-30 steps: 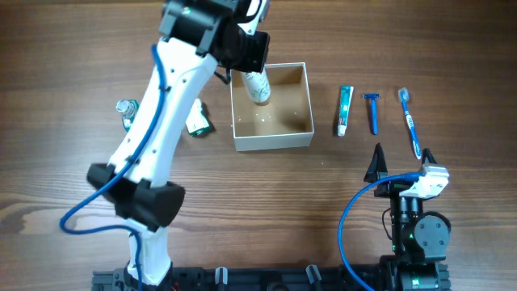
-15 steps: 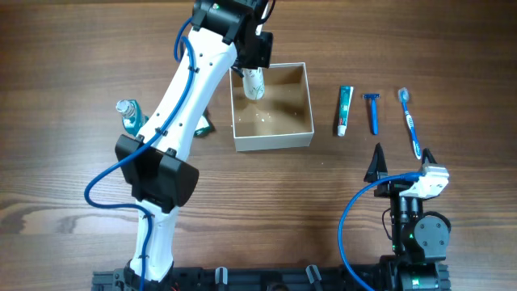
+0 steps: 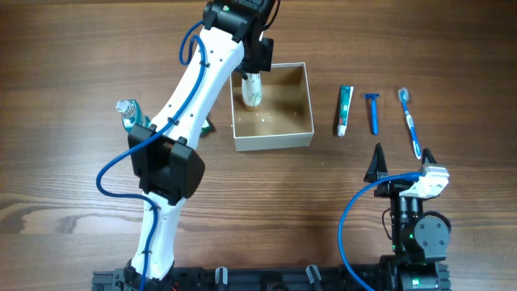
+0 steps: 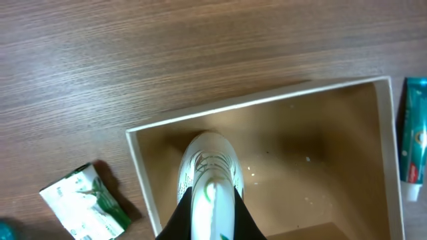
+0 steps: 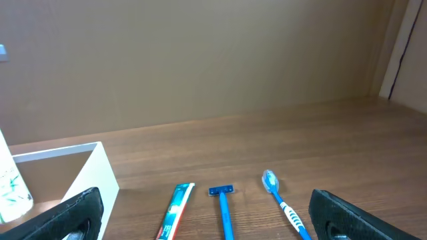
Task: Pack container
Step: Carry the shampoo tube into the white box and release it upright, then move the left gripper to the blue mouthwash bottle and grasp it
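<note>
The container point(image 3: 300, 137) is a white-walled square box with a tan inside, at the table's upper middle; it also shows in the left wrist view point(image 4: 143, 177) and the right wrist view point(image 5: 100, 170). My left gripper point(image 3: 254, 73) is shut on a white tube with green print point(image 3: 253, 90), holding it nose-down inside the container's far left corner; the tube shows in the left wrist view point(image 4: 208, 170) between the fingers point(image 4: 212, 223). My right gripper point(image 3: 401, 162) is open and empty near the front right, fingers wide in its wrist view point(image 5: 207, 213).
A toothpaste tube point(image 3: 344, 110), a blue razor point(image 3: 372, 111) and a blue toothbrush point(image 3: 410, 121) lie in a row right of the container. A green-white sachet point(image 4: 85, 208) and a clear bottle point(image 3: 128, 112) lie left of it.
My left arm has swung further right and lowered the white tube into the container's far left corner. The right arm has not moved.
</note>
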